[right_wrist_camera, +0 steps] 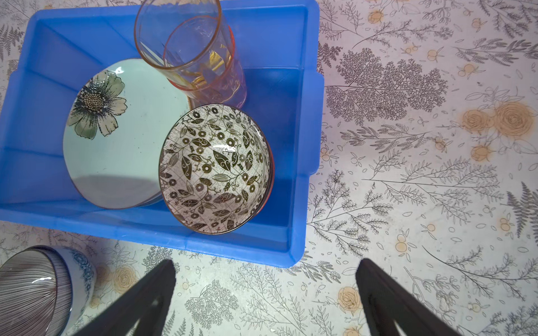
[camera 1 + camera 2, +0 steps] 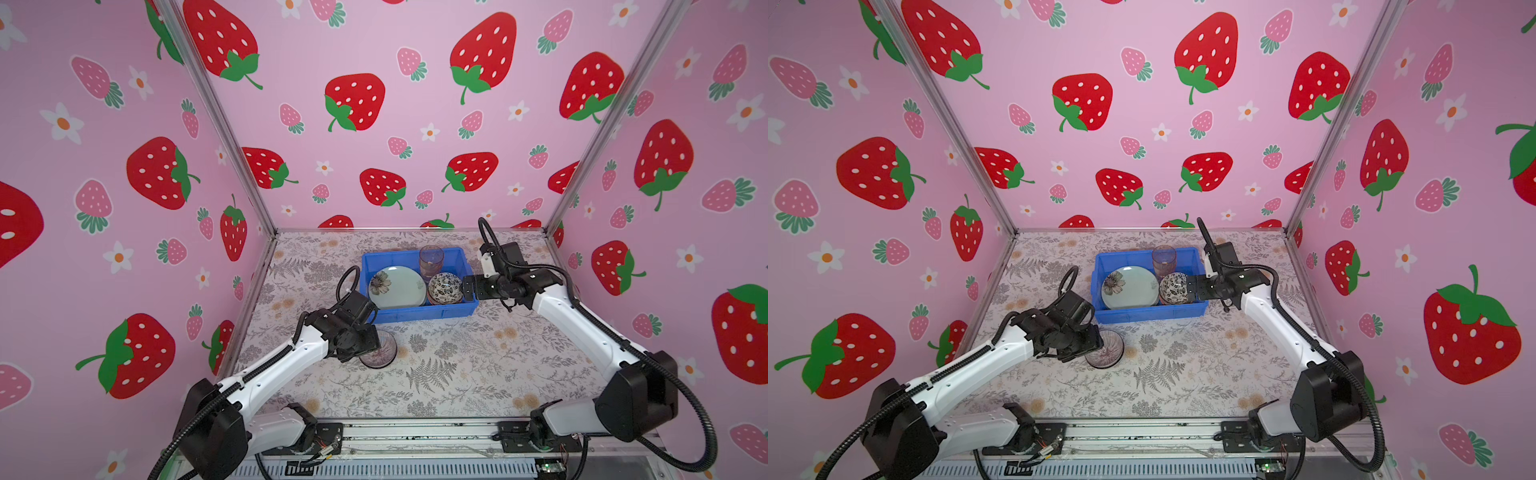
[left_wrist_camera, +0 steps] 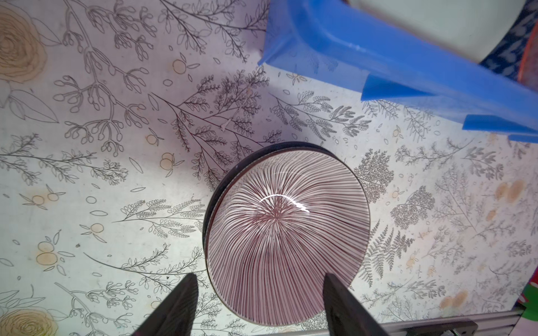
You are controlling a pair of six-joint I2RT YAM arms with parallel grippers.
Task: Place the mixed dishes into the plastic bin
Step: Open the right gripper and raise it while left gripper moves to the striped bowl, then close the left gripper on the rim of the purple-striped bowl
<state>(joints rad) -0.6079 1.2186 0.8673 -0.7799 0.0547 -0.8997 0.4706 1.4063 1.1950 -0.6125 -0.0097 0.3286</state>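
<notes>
Spotter: Blue plastic bin point(image 2: 415, 318) at your twelve o'clock holds the green flower plate point(image 2: 397, 287) at nine, the tumbler point(image 2: 431, 262) at one, the black-floral bowl point(image 2: 445, 287) at three.

Operator: Anything hidden?

Spotter: A red-orange rim point(image 1: 271, 177) peeks from under that bowl — you can't tell what it belongs to. Your left gripper point(image 3: 259, 276) covers half the striped bowl point(image 2: 384, 355) point(image 2: 1111, 353) in both top views, at the bin's seven o'clock on the floral cloth point(image 2: 478, 374).

Operator: The pincers?

Spotter: Left stands parted, straddling the striped bowl's rim — one jaw outside, one over the inside, no squeeze visible. Your right gripper point(image 1: 266, 261) gapes wide beside the bin's three o'clock wall, holding nothing.
</notes>
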